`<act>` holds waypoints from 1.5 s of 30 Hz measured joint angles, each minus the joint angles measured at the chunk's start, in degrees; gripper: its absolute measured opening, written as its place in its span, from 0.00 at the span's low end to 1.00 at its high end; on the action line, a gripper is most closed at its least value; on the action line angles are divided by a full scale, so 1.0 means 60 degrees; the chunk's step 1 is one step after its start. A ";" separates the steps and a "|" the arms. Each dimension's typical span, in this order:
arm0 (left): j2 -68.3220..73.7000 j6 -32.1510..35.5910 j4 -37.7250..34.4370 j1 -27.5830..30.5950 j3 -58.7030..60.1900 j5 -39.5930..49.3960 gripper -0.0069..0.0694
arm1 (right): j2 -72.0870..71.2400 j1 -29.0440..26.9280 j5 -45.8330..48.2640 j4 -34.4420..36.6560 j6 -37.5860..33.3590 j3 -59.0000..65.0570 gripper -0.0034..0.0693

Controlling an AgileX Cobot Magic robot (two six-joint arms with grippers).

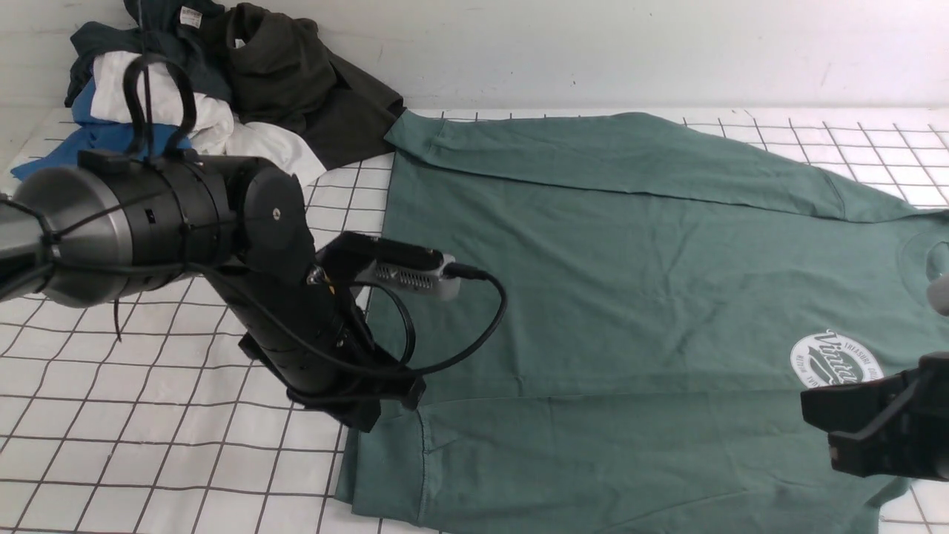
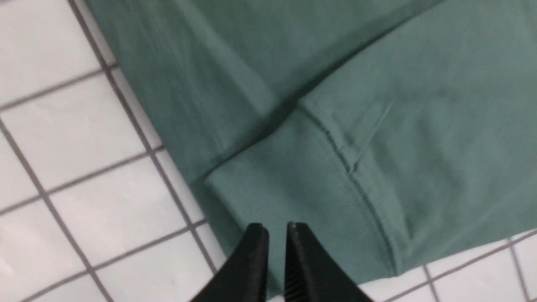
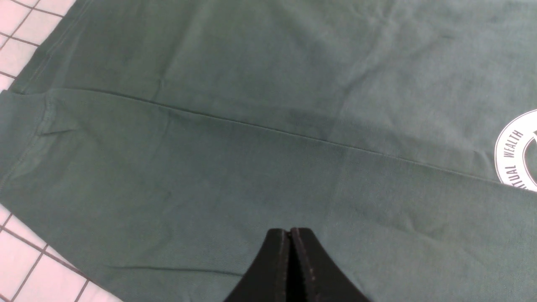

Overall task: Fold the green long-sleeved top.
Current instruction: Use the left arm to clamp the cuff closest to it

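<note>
Nearly flat, the green long-sleeved top (image 1: pixel 593 297) lies spread over the white gridded table (image 1: pixel 148 445). Its neck is toward the robot's right and its hem toward the left. It is a muted sage green with a few soft creases, and a white oval logo (image 1: pixel 834 361) sits near the right end. One sleeve is laid along the far edge of the body and the other along the near edge, ending in a ribbed cuff (image 2: pixel 302 184) at the hem corner. The left claw (image 2: pixel 275 228) sits right at this cuff with only a thin slit between its jaws; it pinches no cloth. The right claw (image 3: pixel 290 235) is clenched with nothing in it, well above the near sleeve beside the logo. A pile of other clothes (image 1: pixel 222 81) sits at the far left, just beside the top's corner.
</note>
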 joint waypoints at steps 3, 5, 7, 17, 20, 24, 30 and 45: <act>0.0454 -0.0071 0.0045 0.0000 0.0090 -0.0215 0.38 | 0.0000 0.0000 0.0000 0.0043 -0.0004 0.0000 0.04; 0.0625 -0.0095 0.0027 0.0000 0.0090 -0.0509 0.48 | 0.0000 0.0000 0.0000 0.0066 -0.0015 0.0000 0.04; 0.0734 -0.0098 0.0027 0.0000 0.0090 -0.0652 0.54 | 0.0000 0.0000 0.0000 0.0084 -0.0023 0.0000 0.04; 0.1204 -0.0033 0.0100 0.0000 0.0061 -0.0756 0.31 | 0.0000 0.0000 0.0000 0.0111 -0.0049 -0.0010 0.04; 0.1014 0.0031 0.0090 0.0000 0.0028 -0.0699 0.14 | 0.0000 0.0000 0.0000 0.0111 -0.0049 -0.0010 0.04; 0.0273 0.0387 0.0070 0.0000 -0.0293 -0.0486 0.09 | 0.0000 0.0000 0.0000 0.0111 -0.0060 -0.0010 0.04; -0.0595 0.0899 0.0144 0.0000 -0.1451 -0.0568 0.09 | 0.0000 0.0000 0.0000 0.0111 -0.0060 -0.0010 0.04; 0.1507 -0.0009 0.0735 0.0000 -0.1459 0.2695 0.10 | 0.0000 0.0000 0.0000 0.0111 -0.0060 -0.0011 0.04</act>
